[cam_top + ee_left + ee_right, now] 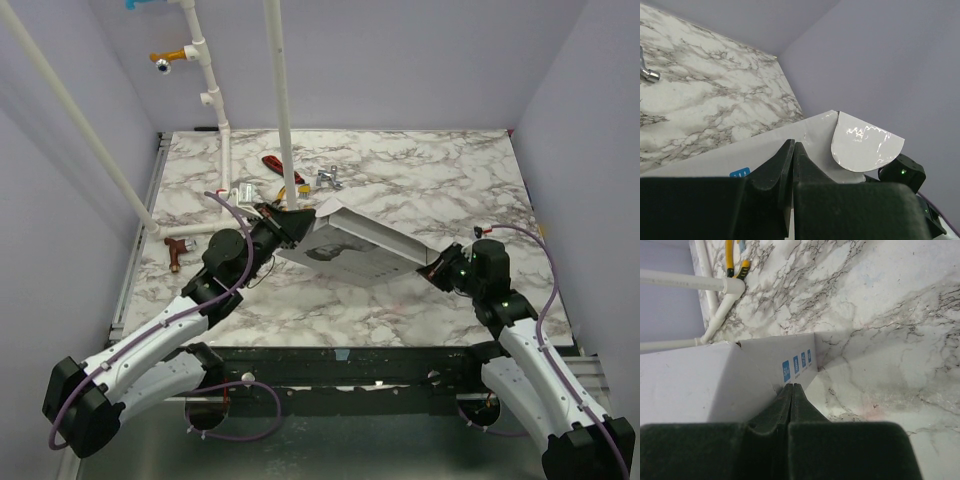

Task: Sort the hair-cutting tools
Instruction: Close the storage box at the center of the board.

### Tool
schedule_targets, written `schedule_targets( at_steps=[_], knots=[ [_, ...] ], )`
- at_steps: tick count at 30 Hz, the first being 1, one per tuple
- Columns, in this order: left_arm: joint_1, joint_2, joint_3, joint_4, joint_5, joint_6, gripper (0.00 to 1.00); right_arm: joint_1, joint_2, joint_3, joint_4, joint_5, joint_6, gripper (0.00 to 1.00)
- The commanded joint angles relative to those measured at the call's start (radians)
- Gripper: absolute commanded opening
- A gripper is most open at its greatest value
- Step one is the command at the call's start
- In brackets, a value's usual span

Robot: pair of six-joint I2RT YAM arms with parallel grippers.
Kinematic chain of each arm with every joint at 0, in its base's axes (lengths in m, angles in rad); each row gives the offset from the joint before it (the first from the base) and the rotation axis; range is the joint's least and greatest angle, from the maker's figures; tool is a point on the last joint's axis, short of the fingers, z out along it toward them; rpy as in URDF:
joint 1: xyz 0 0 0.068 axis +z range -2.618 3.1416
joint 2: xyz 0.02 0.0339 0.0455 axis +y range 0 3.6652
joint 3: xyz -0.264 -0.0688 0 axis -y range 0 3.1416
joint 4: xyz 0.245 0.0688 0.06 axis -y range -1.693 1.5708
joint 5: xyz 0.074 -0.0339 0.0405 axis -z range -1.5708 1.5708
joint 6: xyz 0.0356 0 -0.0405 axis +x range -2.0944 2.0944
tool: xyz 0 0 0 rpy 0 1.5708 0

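Status: the white cardboard box (350,245) is held off the marble table (430,170) near its centre. It is tilted and spans the gap between both arms.

- Left gripper (290,225): clenched on the thin panel at the 9 o'clock end of the box. The rounded tuck flap (865,145) stands loose beyond it.
- Right gripper (437,270): clenched on the box edge at the 4 o'clock end, beside the blue labels.
- Hair-cutting tools: none visible in any view. They are probably inside the box, but this cannot be confirmed.
- At 12 o'clock lie a red-handled tool (272,163), a yellow-handled tool (283,190) and a silver fitting (328,178). A reddish-brown T-shaped piece (177,248) lies at 9 o'clock.

Hazards:
- Each pinch holds a single cardboard wall. Unequal arm motion could tear or fold the panel, and the box would drop.
- Further tilting with the flap open could spill the contents among the unrelated hand tools.
- The upright white pipe (283,100) stands close to the left end, so a swing toward 12 o'clock risks collision.
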Motion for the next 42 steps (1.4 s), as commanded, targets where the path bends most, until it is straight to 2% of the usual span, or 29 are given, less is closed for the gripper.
schedule_targets(
  at_steps=[1,26,32,35,38,42],
  knots=[
    [-0.041,0.013,-0.093,-0.157,0.130,-0.011,0.04,0.019,-0.016,0.064,0.091,-0.078,0.014,0.01],
    [-0.041,0.000,-0.307,-0.110,0.080,-0.029,0.04,0.019,-0.021,0.022,0.094,-0.066,-0.021,0.01],
    [-0.041,-0.040,-0.311,-0.156,0.045,-0.018,0.05,0.019,-0.049,0.041,0.024,-0.020,-0.051,0.01],
    [-0.039,-0.094,-0.309,-0.234,-0.008,-0.008,0.11,0.018,-0.091,0.071,-0.074,0.070,-0.061,0.07],
    [-0.037,-0.163,-0.306,-0.320,-0.065,-0.005,0.17,0.019,-0.123,0.098,-0.159,0.151,-0.072,0.17],
    [-0.027,-0.235,-0.300,-0.405,-0.116,0.015,0.24,0.018,-0.131,0.139,-0.228,0.203,-0.088,0.26]
  ],
)
